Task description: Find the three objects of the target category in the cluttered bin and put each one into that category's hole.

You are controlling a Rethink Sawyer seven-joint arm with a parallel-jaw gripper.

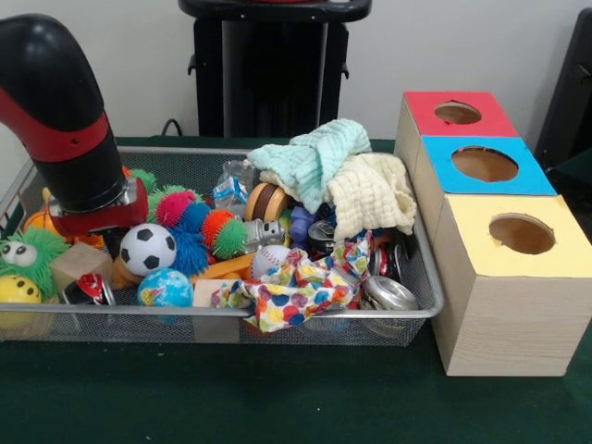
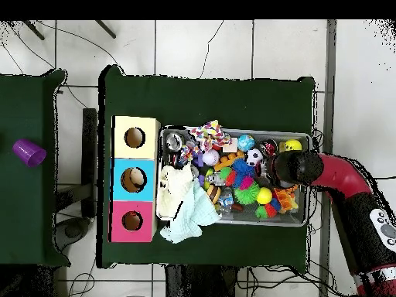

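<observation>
The arm [image 1: 65, 120] reaches down into the left end of the wire bin [image 1: 407, 310], and its own bulk hides the jaws, so whether they are spread or pinching anything cannot be told. Cloths [image 1: 347, 176] cover the right end beside three boxes [image 1: 504, 277] with holes; balls [image 1: 148, 248] lie half buried among toys.

Soft, even indoor light is filling both views, with nothing glaring harshly. In the front view, the arm [image 1: 57, 111] is looking slightly blurred, and a faint shadow is lying under the wire bin [image 1: 231, 319] on the green table [image 1: 277, 398]. A crushed can [image 1: 388, 292] is catching a small glint. From overhead, the floor tiles [image 2: 201, 46] are showing bright and washed out.
</observation>
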